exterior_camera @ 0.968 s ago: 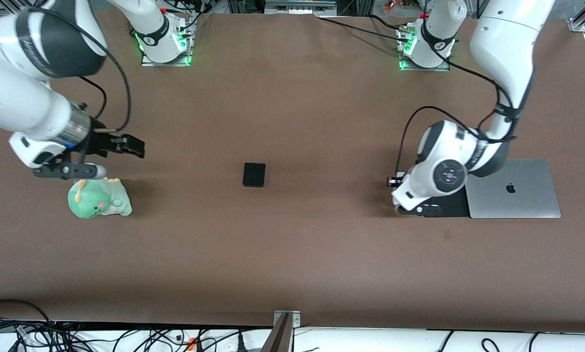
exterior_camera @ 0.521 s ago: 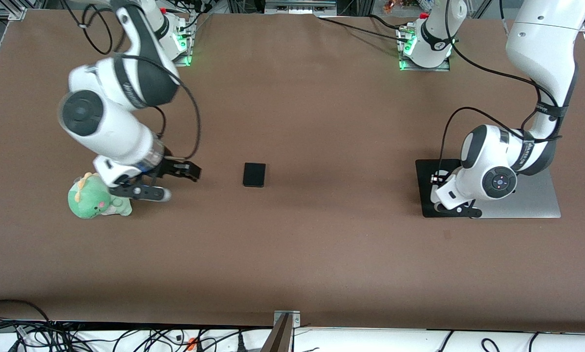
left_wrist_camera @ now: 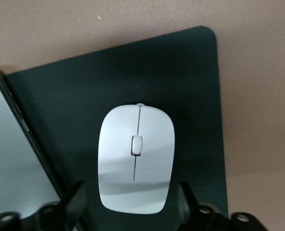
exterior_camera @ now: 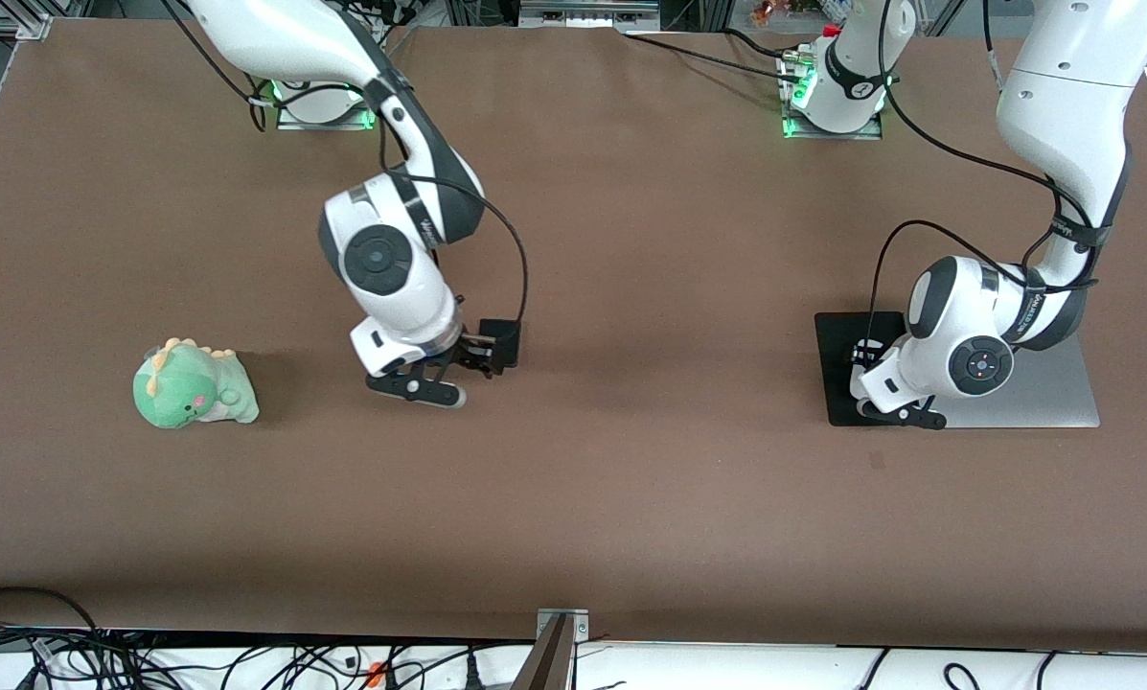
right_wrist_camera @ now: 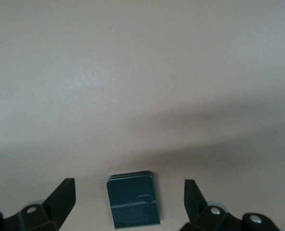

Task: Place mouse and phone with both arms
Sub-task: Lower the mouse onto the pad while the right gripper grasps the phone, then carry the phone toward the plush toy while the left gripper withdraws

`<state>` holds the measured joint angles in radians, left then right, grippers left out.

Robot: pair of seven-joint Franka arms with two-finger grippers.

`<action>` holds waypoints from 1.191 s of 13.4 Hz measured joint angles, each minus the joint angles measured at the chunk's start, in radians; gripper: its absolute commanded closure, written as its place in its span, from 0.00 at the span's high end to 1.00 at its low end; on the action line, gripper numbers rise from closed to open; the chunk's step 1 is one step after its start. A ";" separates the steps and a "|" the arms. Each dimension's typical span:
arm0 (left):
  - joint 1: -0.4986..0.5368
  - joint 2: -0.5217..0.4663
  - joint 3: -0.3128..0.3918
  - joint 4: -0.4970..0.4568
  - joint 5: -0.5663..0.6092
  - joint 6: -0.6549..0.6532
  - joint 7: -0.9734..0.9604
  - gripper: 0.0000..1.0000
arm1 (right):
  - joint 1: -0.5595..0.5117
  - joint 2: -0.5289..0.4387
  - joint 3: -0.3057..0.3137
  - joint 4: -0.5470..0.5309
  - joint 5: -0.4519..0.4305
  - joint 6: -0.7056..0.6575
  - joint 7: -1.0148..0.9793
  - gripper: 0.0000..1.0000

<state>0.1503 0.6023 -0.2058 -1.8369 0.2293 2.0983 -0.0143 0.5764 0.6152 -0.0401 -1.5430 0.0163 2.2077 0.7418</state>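
Right tool (exterior_camera: 477, 362) has swung in from the plush dinosaur (exterior_camera: 193, 387), now hovering wide over the phone (exterior_camera: 502, 337) mid-desk. Left tool (left_wrist_camera: 133, 202), also wide, is straddling the mouse (left_wrist_camera: 135, 158) on the pad (exterior_camera: 841, 369).

Two white jointed arms (exterior_camera: 396, 268) with dark grey joint bands, black cables, green-lit bases (exterior_camera: 324, 105).

Mouse (left_wrist_camera: 136, 158): small, white, glossy, oval, with a thin grey line down its middle and a small wheel; lies flat on a matte black pad toward the left arm's end of the counter, just beside a closed silver laptop. Phone (right_wrist_camera: 134, 199): small, black, glossy slab with rounded corners; lies flat on the bare brown counter near mid-counter.
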 measured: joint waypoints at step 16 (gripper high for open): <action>0.004 -0.464 -0.070 0.326 -0.117 -0.466 0.068 1.00 | 0.110 0.100 -0.005 -0.129 -0.111 0.198 0.108 1.00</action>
<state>0.1542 0.1379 -0.2755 -1.5113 0.1126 1.6320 0.0541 0.6866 0.7151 -0.0451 -1.6718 -0.0942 2.4055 0.8493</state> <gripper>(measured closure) 0.000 0.000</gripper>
